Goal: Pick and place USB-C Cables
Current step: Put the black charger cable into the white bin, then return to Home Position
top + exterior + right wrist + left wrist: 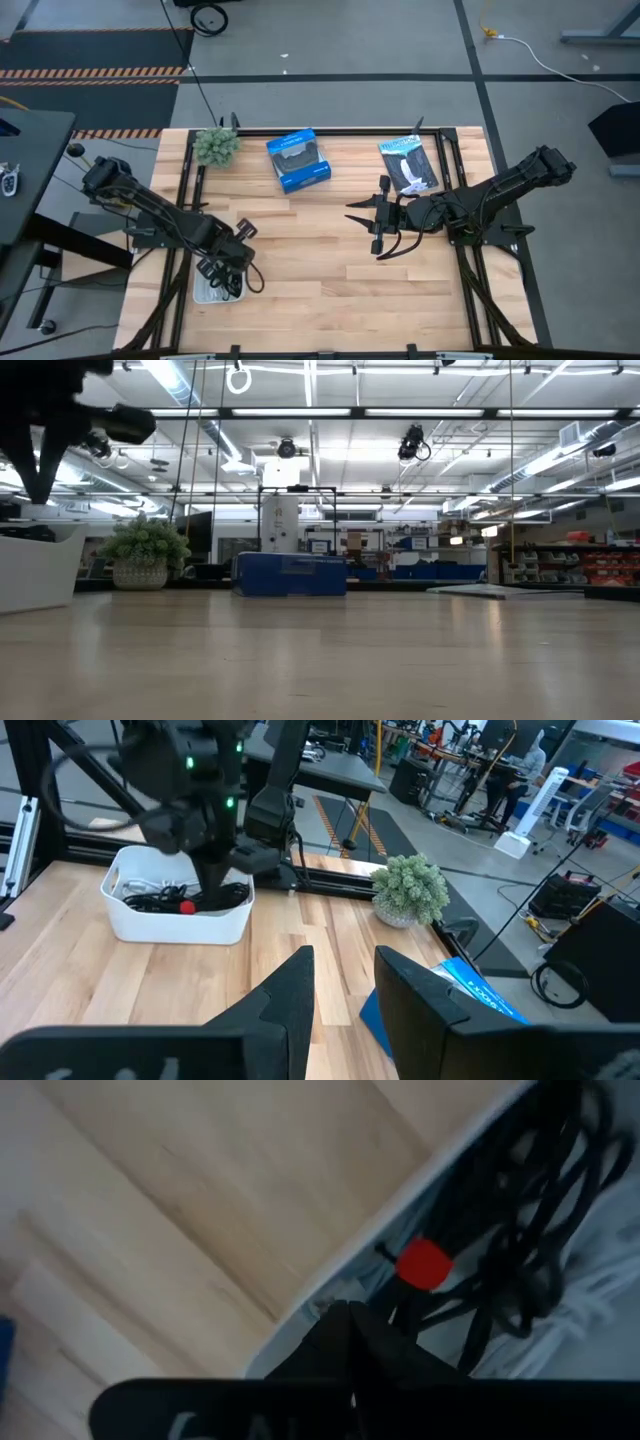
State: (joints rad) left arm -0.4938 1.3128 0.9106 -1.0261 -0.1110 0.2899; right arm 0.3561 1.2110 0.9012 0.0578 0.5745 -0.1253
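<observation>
A white tray [203, 295] [180, 925] stands near the table's near-left corner. In it lie bundled USB-C cables: a black one [530, 1210] with a red tie [424, 1264] [186, 906], and a white one [140, 888] under it. The pale blue cable does not show. My left gripper [222, 272] [350, 1318] [212, 880] points down above the tray, shut. My right gripper [358, 215] [345, 970] hovers open over the table's middle, right of centre, and holds nothing. My left gripper comes from above, pointing down towards the tray, and is shut above the strands of the black cable [405, 1315]. Its fingertips [345, 1325] touch nothing. The cable's coils lie in the tray.
A blue box [298, 160] [290, 575] and a small potted plant [216, 145] [410, 890] stand at the far edge. A flat black-and-white packet [408, 165] lies far right. Bare wood lies between the grippers. A person [515, 770] is far off in the room.
</observation>
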